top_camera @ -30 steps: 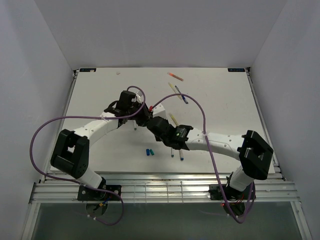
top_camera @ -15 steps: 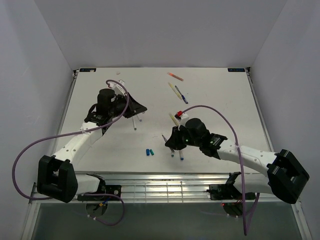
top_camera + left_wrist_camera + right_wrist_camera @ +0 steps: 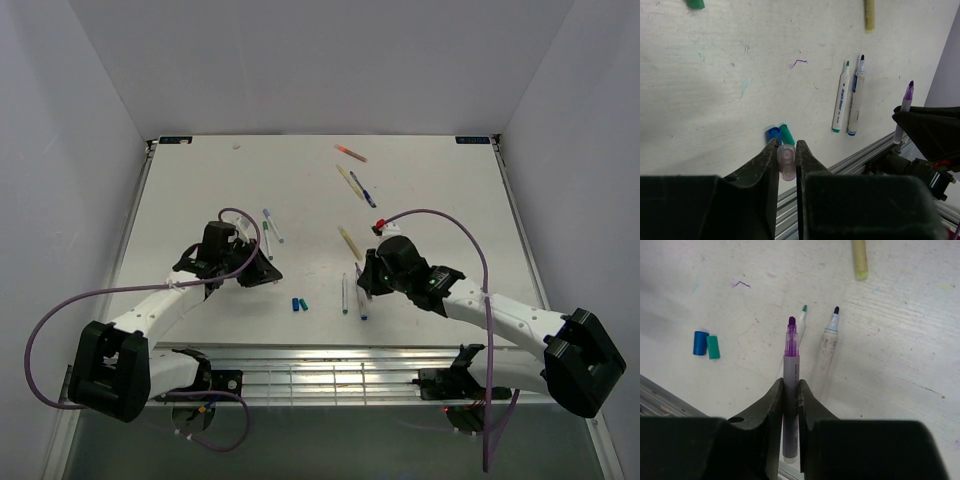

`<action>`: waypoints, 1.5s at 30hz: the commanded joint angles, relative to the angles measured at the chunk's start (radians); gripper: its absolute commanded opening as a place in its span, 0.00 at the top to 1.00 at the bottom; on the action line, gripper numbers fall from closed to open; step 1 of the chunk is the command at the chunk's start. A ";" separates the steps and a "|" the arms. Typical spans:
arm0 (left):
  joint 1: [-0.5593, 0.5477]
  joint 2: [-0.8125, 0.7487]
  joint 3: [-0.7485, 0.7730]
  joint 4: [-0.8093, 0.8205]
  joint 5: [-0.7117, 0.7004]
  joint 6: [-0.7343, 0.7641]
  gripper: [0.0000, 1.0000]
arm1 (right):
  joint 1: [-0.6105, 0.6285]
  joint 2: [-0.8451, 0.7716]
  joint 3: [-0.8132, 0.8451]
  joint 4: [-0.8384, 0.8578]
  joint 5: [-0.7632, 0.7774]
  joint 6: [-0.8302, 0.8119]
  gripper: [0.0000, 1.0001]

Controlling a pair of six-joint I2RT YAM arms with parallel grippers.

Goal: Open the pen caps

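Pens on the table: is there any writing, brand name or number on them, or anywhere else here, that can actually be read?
Nothing can be read as words.
Green-tipped pen: blue print along the barrel, too blurred to read.
Black-tipped pen: blue print along the barrel, too blurred to read.
Held purple pen: small dark print along the barrel, too blurred to read.
Held pale cap: no print shows.
Dark corner tags: too small to read.

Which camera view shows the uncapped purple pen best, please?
The right wrist view: the purple pen sits centred in the right hand, tip bare. The left wrist view shows it near the right side, partly covered by the gripper; the top view hardly shows it.
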 commanded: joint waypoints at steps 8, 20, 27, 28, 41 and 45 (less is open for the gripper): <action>-0.054 -0.058 -0.174 0.077 0.003 -0.023 1.00 | -0.047 0.047 -0.071 -0.032 0.078 0.037 0.92; -0.113 0.026 -0.206 0.187 0.020 -0.092 0.89 | -0.053 0.122 -0.085 0.025 0.057 0.055 0.86; -0.133 0.062 -0.208 0.215 0.003 -0.106 0.74 | -0.053 0.154 -0.085 0.044 0.052 0.058 0.76; -0.133 0.062 -0.209 0.216 0.000 -0.106 0.72 | -0.052 0.156 -0.085 0.045 0.054 0.057 0.73; -0.133 0.079 -0.208 0.223 -0.014 -0.105 0.54 | -0.058 0.176 -0.007 0.039 0.067 -0.012 0.59; -0.133 0.057 -0.205 0.209 -0.018 -0.102 0.53 | -0.065 0.235 0.110 0.033 0.072 -0.103 0.53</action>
